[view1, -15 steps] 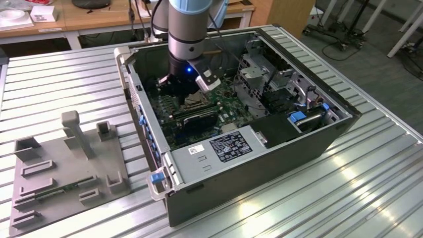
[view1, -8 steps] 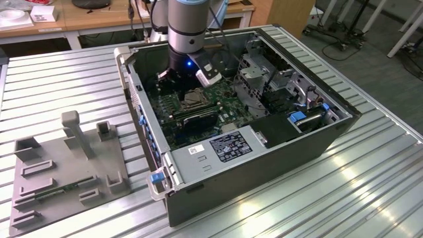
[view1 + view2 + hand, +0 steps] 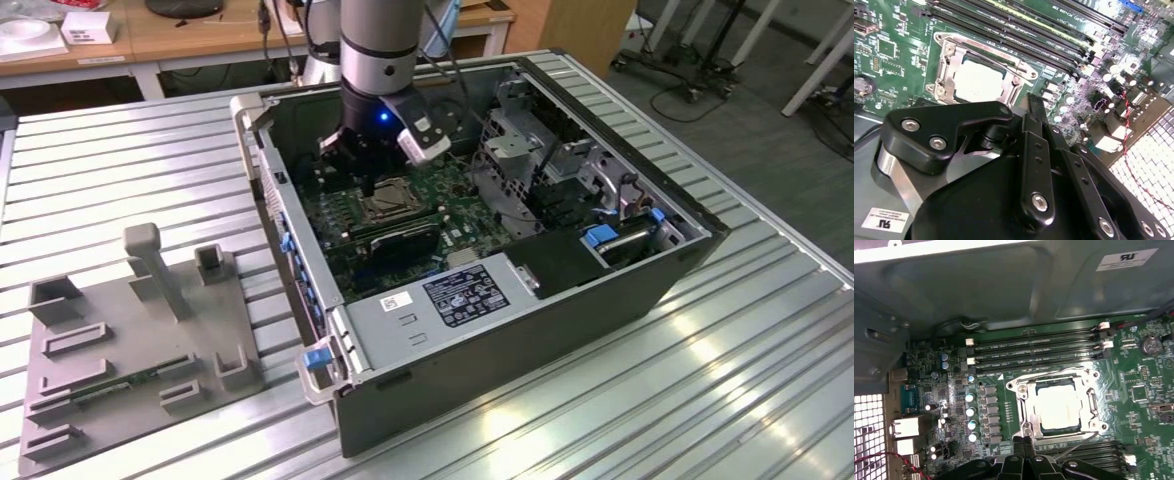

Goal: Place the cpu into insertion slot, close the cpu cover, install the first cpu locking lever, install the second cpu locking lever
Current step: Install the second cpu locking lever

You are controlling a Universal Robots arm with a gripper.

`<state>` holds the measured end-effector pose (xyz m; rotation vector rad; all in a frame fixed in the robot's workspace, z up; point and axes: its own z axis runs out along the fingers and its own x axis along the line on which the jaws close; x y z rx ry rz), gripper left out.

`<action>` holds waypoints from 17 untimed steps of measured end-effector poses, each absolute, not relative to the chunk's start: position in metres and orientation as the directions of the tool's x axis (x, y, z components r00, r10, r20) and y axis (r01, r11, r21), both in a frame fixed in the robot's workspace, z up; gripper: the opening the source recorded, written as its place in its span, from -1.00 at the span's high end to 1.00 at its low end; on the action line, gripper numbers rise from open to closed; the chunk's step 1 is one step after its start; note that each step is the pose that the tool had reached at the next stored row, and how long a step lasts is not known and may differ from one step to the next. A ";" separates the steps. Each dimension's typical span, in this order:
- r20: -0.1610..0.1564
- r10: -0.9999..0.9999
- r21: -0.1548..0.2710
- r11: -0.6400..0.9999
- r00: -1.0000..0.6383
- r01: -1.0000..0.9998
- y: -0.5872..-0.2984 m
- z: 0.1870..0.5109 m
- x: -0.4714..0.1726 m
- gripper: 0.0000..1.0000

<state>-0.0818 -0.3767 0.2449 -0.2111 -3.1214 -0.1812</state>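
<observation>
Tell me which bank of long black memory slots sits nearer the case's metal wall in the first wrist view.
The bank with white end clips, between the cpu and the wall. The other bank lies across the socket, beside the gripper.

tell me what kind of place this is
Likely a robotics lab or test workshop: an open computer case lies on a ribbed metal table under the robot arm, a grey parts fixture beside it, with wooden desks behind.

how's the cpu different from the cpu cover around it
The cpu is a solid, pale silver square; the cpu cover is a thin steel frame with an open window. The cpu sits in the centre, and the cover rings it. Both are square, metallic and lie flat on the green board.
</observation>
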 end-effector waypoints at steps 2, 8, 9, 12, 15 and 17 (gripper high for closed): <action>0.015 0.134 0.114 0.984 -0.991 0.135 -0.377 0.245 -0.079 0.79; 0.017 0.136 0.114 0.984 -0.991 0.137 -0.377 0.246 -0.064 0.79; 0.018 0.135 0.114 0.984 -0.991 0.137 -0.377 0.246 -0.062 0.79; 0.019 0.135 0.113 0.984 -0.991 0.137 -0.377 0.246 -0.056 0.79; 0.019 0.136 0.113 0.984 -0.991 0.137 -0.380 0.246 -0.055 0.79; 0.019 0.136 0.113 0.984 -0.991 0.137 -0.382 0.246 -0.054 0.79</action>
